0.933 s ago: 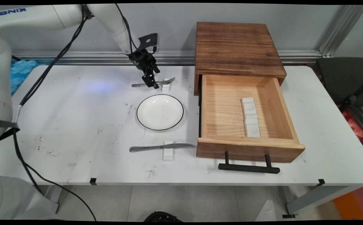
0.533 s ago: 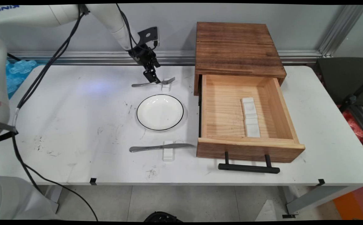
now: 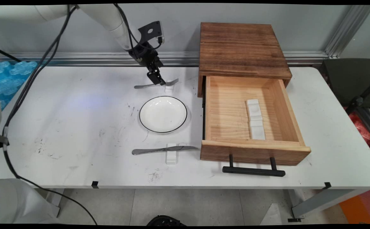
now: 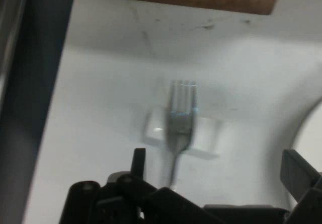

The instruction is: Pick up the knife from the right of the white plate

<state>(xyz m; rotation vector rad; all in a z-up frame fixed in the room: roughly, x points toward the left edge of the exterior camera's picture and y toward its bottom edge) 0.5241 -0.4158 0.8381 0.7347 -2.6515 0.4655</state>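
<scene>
White table [image 3: 76, 127], gripper [image 3: 157, 81] spread wide over fork [image 3: 155, 84] handle, fork tines on small white rest [image 4: 204, 136], plate [image 3: 163, 114] near, knife [image 3: 162, 149] beyond plate, open wooden drawer [image 3: 252, 122] alongside.

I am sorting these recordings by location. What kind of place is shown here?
Probably a robotics lab staged as a dining setup. A robot arm works at a white table framed by aluminium rails, with a plate, fork and knife laid out beside a wooden drawer.
</scene>
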